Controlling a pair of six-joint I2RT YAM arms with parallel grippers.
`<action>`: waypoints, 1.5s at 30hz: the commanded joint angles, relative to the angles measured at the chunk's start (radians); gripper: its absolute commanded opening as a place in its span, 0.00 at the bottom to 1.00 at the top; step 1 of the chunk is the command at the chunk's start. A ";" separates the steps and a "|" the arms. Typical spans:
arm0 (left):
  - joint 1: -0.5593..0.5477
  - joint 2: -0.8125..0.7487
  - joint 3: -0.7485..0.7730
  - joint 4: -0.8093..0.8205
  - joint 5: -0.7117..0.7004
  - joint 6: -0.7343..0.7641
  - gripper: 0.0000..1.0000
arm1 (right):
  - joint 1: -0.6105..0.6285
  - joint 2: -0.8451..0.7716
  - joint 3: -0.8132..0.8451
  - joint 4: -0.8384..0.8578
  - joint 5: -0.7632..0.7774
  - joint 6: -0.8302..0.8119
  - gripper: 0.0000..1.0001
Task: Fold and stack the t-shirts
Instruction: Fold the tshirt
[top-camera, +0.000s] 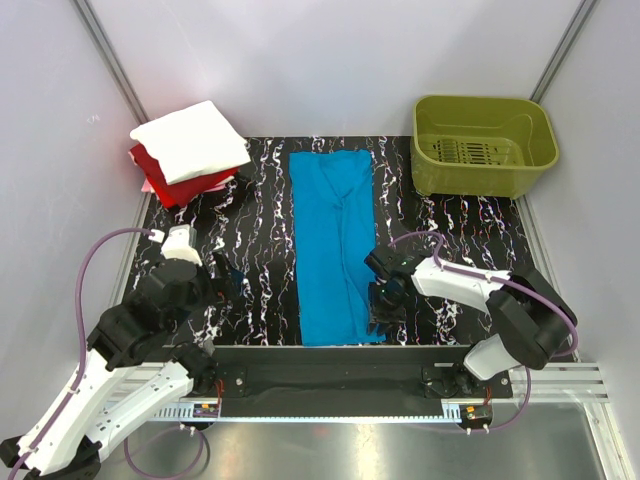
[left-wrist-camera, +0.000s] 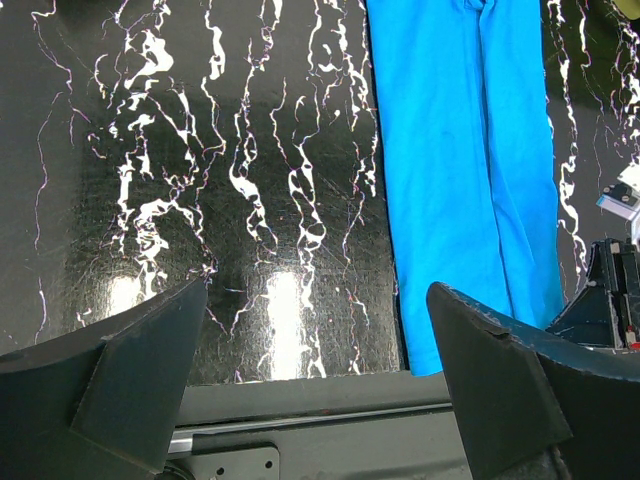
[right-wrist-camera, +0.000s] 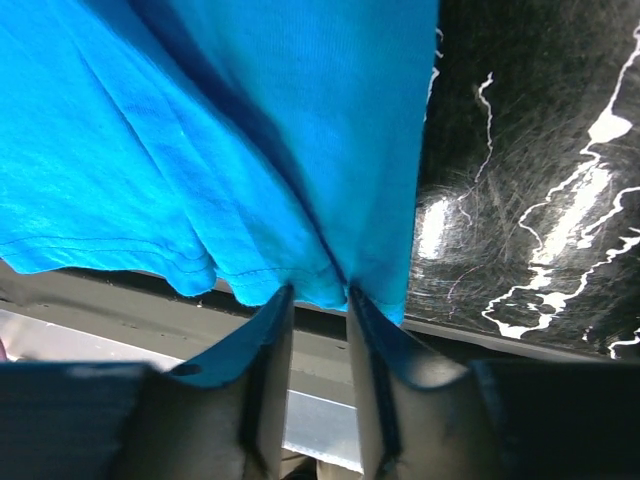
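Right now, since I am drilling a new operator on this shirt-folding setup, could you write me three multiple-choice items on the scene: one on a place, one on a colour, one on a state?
1. Where does the white shirt lie?
A in the basket; B on top of the red shirt, at the far left corner; C under the red shirt.
2. What colour is the shirt laid out long down the middle of the table?
A red; B white; C blue.
3. How does the left gripper stand?
A open, holding nothing; B shut on a shirt; C shut on the basket's rim.

Answers: 1 B, the top view shows white cloth resting on red. 2 C, the blue shirt runs down the middle. 3 A, its fingers stand wide apart over bare table.
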 joint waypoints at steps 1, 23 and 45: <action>-0.006 -0.011 -0.006 0.044 -0.028 -0.004 0.99 | 0.001 -0.027 0.007 0.008 -0.033 0.014 0.33; -0.006 0.081 0.002 0.015 0.020 -0.021 0.99 | 0.213 0.045 0.226 -0.087 0.055 0.026 0.70; -0.188 0.308 -0.417 0.485 0.399 -0.351 0.89 | -0.017 -0.205 -0.091 -0.034 0.138 0.066 0.61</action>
